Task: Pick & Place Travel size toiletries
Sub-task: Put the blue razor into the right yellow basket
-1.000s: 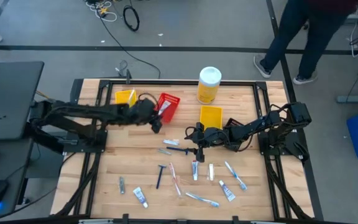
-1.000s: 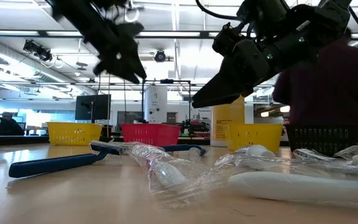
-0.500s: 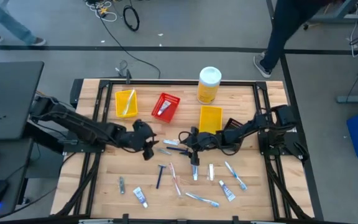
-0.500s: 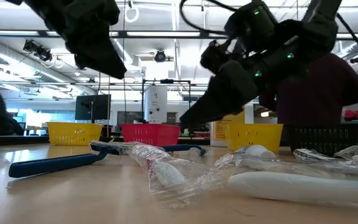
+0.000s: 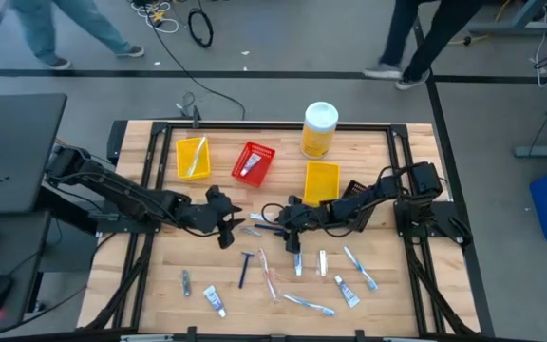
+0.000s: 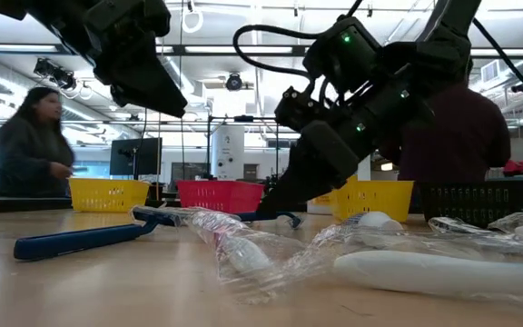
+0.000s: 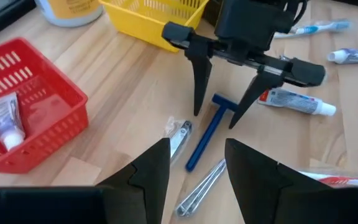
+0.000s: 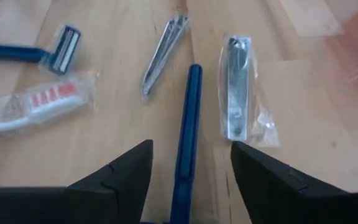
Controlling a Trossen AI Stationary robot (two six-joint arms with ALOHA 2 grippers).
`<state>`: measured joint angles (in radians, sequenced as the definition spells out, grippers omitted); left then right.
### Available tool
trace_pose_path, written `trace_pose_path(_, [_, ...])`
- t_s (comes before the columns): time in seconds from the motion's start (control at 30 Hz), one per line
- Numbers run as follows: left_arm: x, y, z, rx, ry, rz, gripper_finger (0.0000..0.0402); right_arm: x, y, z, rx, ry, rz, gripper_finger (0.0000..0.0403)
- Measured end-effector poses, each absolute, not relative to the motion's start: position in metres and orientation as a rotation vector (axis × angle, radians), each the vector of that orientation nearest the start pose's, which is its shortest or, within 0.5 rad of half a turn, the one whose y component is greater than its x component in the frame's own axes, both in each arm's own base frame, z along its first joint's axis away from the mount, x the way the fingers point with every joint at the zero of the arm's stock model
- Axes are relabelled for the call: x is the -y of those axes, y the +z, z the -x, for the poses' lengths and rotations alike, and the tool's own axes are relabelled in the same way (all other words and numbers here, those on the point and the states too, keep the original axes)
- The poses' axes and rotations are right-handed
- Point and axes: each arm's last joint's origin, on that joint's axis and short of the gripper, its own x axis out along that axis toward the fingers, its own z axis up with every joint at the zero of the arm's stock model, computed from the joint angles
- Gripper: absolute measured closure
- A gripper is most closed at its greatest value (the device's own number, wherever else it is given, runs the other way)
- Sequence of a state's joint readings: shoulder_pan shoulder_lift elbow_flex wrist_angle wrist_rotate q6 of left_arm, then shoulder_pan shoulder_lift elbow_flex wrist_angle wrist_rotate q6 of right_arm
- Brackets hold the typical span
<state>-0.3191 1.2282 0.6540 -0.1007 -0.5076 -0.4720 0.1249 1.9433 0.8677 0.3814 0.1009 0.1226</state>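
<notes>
The right gripper [image 7: 221, 119] stands low over the bench [image 5: 141, 290], fingers apart astride a blue razor [image 8: 185, 143] lying mid-bench. The left gripper [image 5: 224, 228] hovers nearby, fingers apart, empty.

Top view: left gripper [image 5: 224, 224] and right gripper [image 5: 288, 224] flank a blue razor [image 5: 267, 227]. Toiletries [image 5: 297, 275] lie scattered nearer the front edge.

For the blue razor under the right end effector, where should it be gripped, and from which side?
Grip the blue razor mid-handle, from above at a slant, from the right, fingers astride it. The handle is slim, straight and flat on the table; the right end effector already straddles it, open.
</notes>
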Motion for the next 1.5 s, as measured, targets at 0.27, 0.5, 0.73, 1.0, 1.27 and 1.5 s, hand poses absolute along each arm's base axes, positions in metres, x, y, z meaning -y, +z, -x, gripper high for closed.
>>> trace_pose_path(0.27, [0.063,0.212,-0.235,-0.554,0.314,0.169,0.0237,-0.041,0.094,-0.353,-0.768,-0.027,-0.021,0.0253])
trace_pose_path(0.5, [0.063,0.212,-0.235,-0.559,0.316,0.166,0.0237,-0.041,0.096,-0.354,-0.732,-0.046,-0.070,0.0324])
trace_pose_path(0.73, [0.063,0.212,-0.235,-0.558,0.317,0.169,0.0237,-0.041,0.101,-0.354,-0.719,-0.049,-0.122,0.0351])
trace_pose_path(1.0, [0.063,0.212,-0.235,-0.558,0.317,0.170,0.0237,-0.037,0.160,-0.343,-0.609,-0.112,-0.115,0.0352])
trace_pose_path(1.27, [0.062,0.212,-0.235,-0.549,0.330,0.179,0.0237,-0.012,0.213,-0.286,-0.669,-0.662,-0.076,0.0352])
trace_pose_path(1.5, [0.062,0.212,-0.235,-0.536,0.350,0.187,0.0237,0.011,0.200,-0.254,-0.723,-0.875,-0.333,0.0352])
